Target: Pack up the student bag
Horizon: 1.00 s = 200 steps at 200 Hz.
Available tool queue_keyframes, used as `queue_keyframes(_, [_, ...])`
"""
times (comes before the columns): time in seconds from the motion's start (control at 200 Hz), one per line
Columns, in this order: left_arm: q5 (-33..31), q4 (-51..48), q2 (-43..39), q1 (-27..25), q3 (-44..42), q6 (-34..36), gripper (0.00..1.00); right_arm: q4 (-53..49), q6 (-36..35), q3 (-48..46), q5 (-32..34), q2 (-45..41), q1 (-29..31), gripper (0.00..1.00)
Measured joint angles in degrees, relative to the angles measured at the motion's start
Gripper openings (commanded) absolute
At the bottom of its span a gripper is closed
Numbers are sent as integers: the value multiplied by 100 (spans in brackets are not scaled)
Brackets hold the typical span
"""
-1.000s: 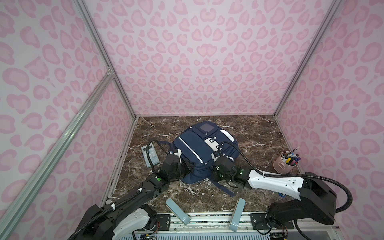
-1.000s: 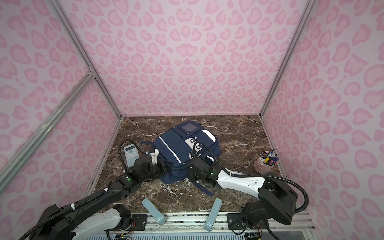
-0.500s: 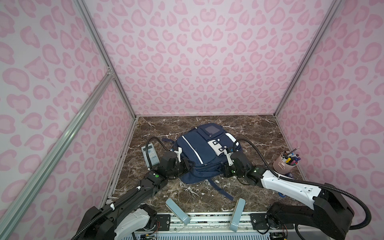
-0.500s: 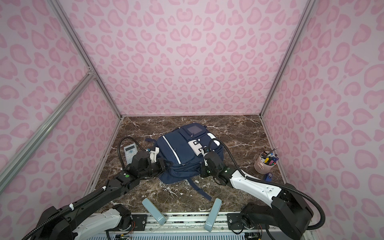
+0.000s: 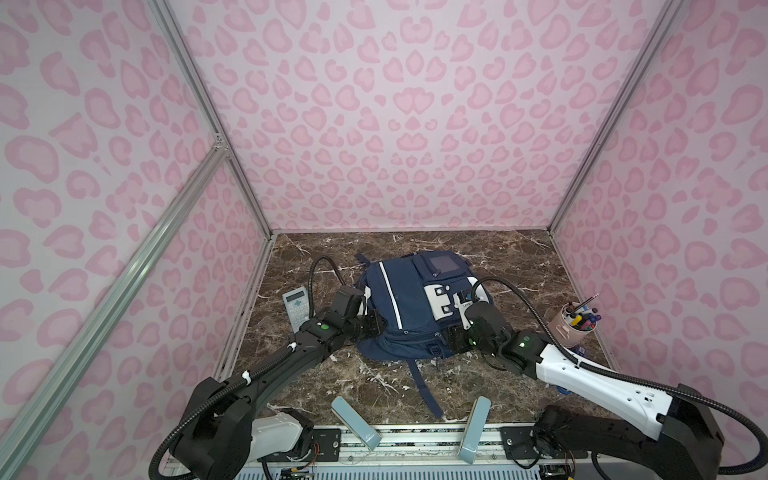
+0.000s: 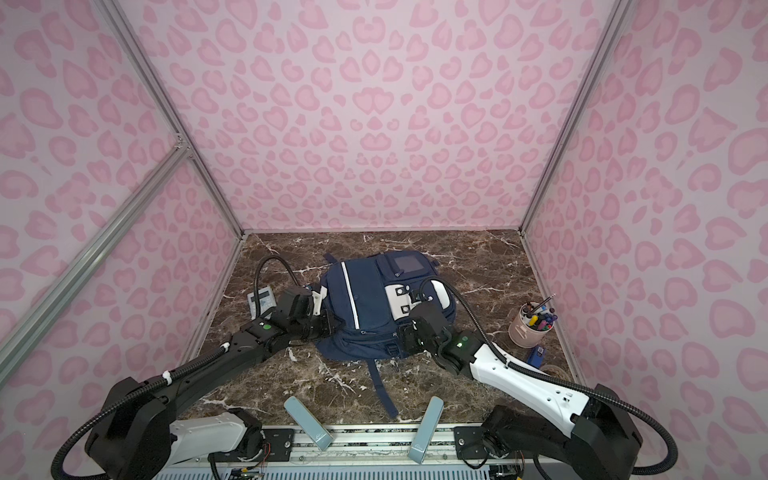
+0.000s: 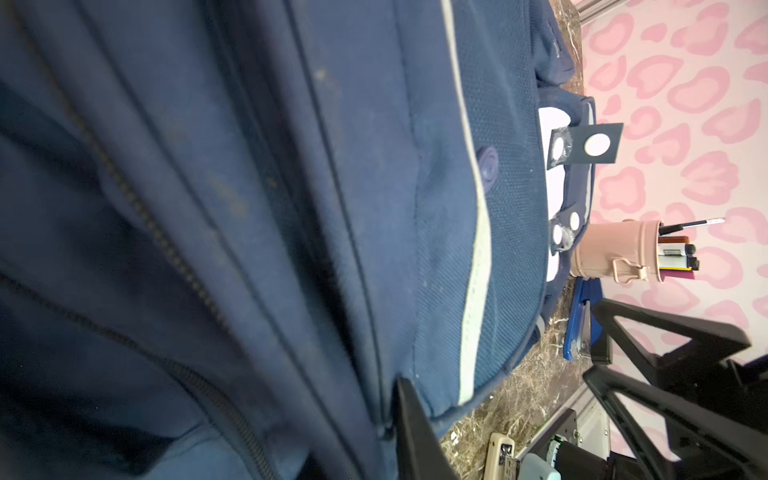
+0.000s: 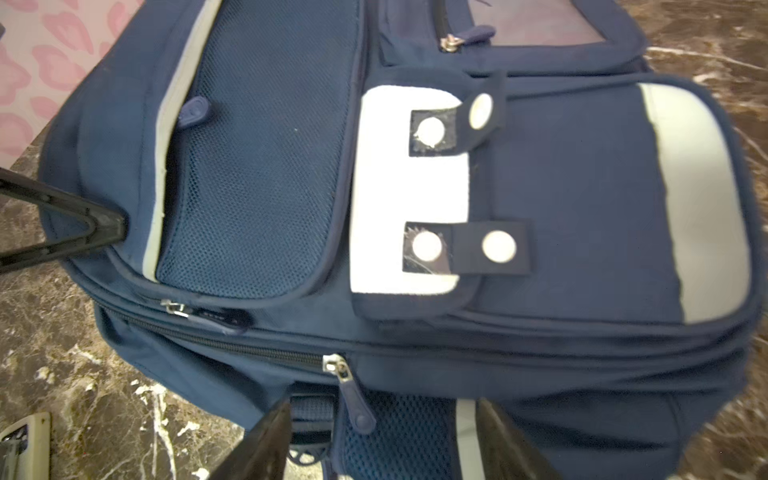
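On veined marble (image 5: 519,257), navy mesh-fabric student bag (image 5: 411,307)

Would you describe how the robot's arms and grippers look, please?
The left arm is largely black with white cable ties; the right arm has a white link. Each carries a green light and a black corrugated cable. The left gripper and right gripper have black, hollow triangular fingers.
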Motion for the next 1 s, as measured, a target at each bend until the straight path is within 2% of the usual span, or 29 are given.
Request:
queue_keyframes(0.135, [-238, -79, -168, -9, 33, 61, 21, 59, -566, 623, -168, 822, -101, 54])
queue_keyframes(0.285, [-448, -160, -186, 0, 90, 157, 21, 186, -673, 1228, -769, 1762, -595, 54])
queue_keyframes(0.33, [-472, -181, -184, 0, 83, 162, 21, 262, -673, 1263, -1016, 1906, -592, 52])
queue_keyframes(0.39, [-490, -177, -144, 0, 81, 186, 21, 420, -649, 1294, -1296, 2072, -581, 42])
queue_keyframes(0.505, [-570, -186, 22, 9, 94, 264, 21, 599, -579, 1366, -1692, 2288, -564, 29])
queue_keyframes(0.655, [-791, -494, 275, 155, 343, 481, 22, 636, -793, 1405, -1945, 2243, -317, 28])
queue_keyframes(0.725, [-866, -542, 334, 297, 474, 616, 27, 568, -874, 1405, -2081, 2170, -293, 32])
queue_keyframes(0.805, [-872, -518, 369, 411, 584, 719, 30, 431, -955, 1394, -2168, 2028, -282, 49])
queue_keyframes(0.915, [-872, -457, 376, 450, 625, 809, 35, 120, -1198, 1364, -1875, 1729, -249, 59])
queue_keyframes(1.0, [-876, -444, 254, 450, 557, 811, 57, -61, -1615, 1360, -1034, 1423, -9, 64])
